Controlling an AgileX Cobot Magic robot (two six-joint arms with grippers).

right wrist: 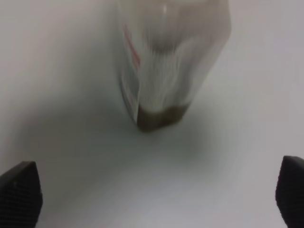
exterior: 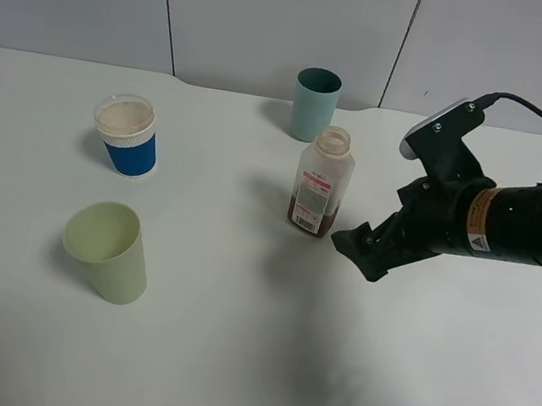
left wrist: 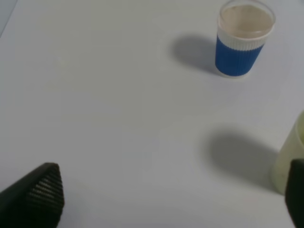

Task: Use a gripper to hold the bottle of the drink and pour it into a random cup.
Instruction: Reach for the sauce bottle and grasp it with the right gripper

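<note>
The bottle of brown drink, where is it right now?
In the high view the bottle stands upright just right of centre, in front of the teal cup, with the open right gripper close on its right, not touching.

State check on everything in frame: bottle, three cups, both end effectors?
Clear squarish plastic bottle with brown drink: upright, uncapped, not held.
Teal-green tumbler: upright, open-topped.
Pale yellow-green cup: upright, looks empty.
Blue-sleeved cup with clear lid: upright, lidded.
Right black end effector: open, short of bottle.
Left black end effector: open, holding nothing.
</note>
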